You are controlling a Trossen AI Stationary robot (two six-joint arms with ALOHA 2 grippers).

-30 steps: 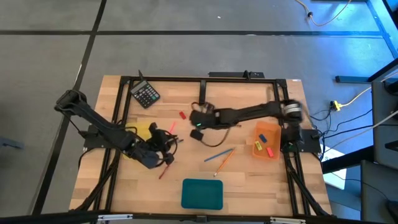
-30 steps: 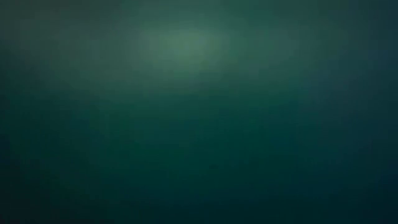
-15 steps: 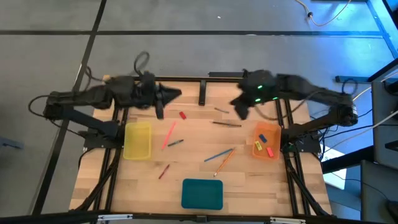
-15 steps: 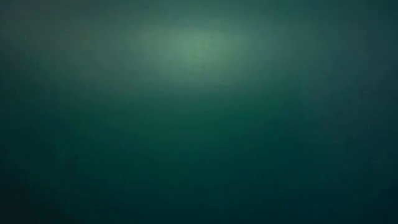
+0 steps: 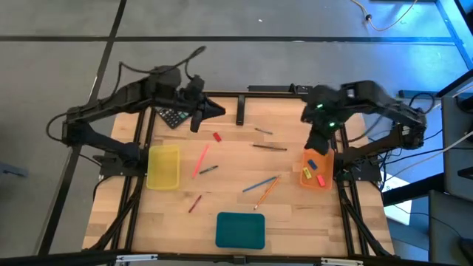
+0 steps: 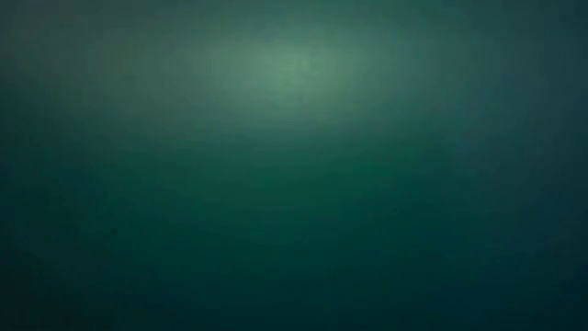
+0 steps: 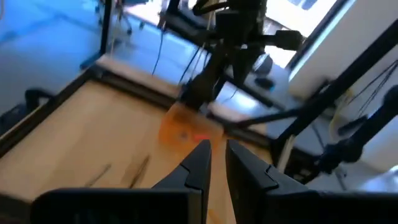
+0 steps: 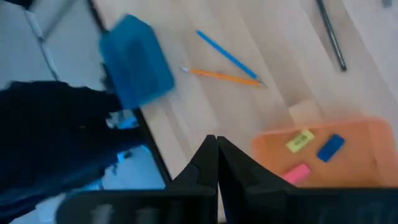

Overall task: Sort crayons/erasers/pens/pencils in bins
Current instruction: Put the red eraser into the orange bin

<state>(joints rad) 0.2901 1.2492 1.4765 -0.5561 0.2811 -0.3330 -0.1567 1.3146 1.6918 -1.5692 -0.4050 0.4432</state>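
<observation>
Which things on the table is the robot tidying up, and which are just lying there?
For the job:
orange bin with erasers
yellow bin
teal bin
red eraser
pink pen
blue pen
orange pencil
crayon

Just lying there:
calculator

Yellow bin (image 5: 163, 166) | orange bin (image 5: 316, 167), yellow, blue, pink erasers (image 8: 315, 153) | teal bin (image 5: 240, 230) | black calculator (image 5: 174, 116)

Your left gripper (image 5: 211, 112) hangs raised at the table's far left, fingers slightly parted. Your right gripper (image 5: 316, 144) points downward, fingers together.
</observation>
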